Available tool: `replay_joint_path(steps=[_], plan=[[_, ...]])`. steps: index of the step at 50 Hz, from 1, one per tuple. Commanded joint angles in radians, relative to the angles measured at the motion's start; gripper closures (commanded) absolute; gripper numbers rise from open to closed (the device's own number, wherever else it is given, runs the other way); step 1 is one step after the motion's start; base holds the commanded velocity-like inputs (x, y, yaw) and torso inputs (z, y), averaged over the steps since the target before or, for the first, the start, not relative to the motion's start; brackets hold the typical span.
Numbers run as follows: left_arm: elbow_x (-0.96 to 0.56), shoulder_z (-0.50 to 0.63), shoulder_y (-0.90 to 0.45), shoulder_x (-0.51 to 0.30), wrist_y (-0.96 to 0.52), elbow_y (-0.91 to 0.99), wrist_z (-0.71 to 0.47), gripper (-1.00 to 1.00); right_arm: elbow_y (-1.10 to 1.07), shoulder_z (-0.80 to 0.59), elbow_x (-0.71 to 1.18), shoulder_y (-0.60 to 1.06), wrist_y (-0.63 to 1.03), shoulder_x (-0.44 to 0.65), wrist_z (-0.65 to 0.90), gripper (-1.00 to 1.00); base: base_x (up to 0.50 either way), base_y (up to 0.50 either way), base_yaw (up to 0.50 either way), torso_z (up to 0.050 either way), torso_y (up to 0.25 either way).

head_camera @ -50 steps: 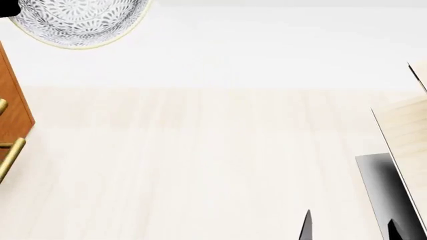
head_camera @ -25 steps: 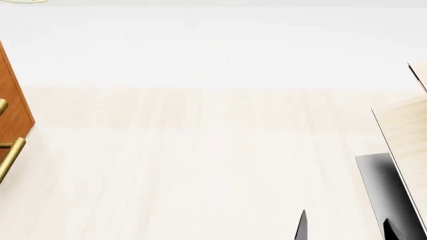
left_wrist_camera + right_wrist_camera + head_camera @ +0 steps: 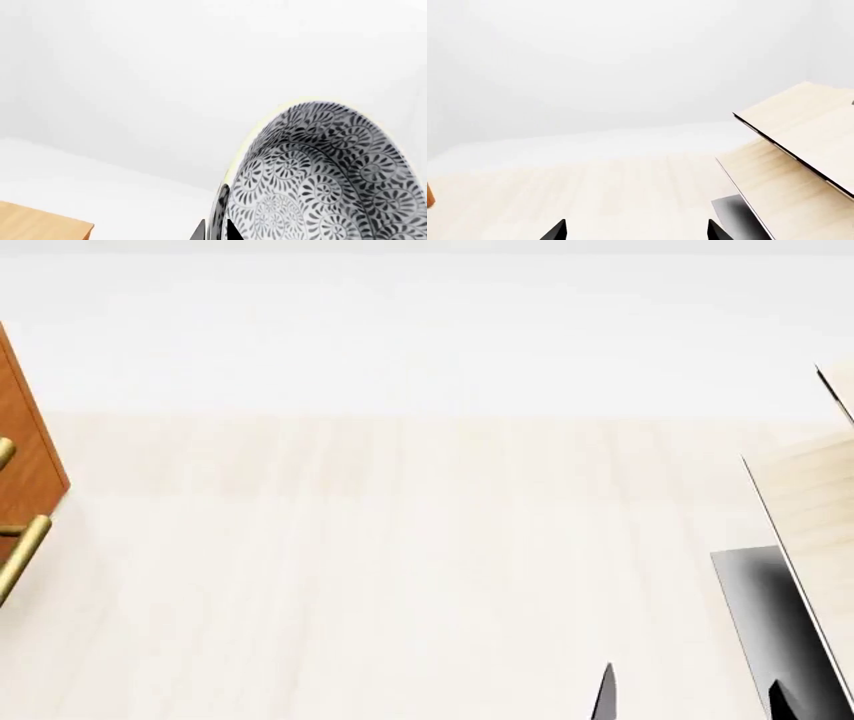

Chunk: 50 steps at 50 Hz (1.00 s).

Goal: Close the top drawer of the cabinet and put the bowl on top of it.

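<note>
Gripping one bowl (image 3: 320, 180), left jaws clamp its rim.

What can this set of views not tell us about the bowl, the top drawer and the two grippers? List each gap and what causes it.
- The bowl: absent from the head view; the left wrist view's edges crop it.
- Left gripper: only dark finger parts at the bowl's rim show; the frame edge hides its grip.
- Top drawer: the cabinet is cut by the head view's edge, so open or closed is unknowable.
- Right gripper: only fingertips show.
</note>
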Motion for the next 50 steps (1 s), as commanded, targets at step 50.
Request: replay_joint_path(steps=[50], plan=[[0.045, -0.122, 0.035, -0.125, 0.111, -0.164, -0.058, 1.0, 0.003, -0.008, -0.025, -0.037, -0.046, 0.021, 0.006, -1.0, 0.0, 0.0, 0.0, 0.0, 0.0]])
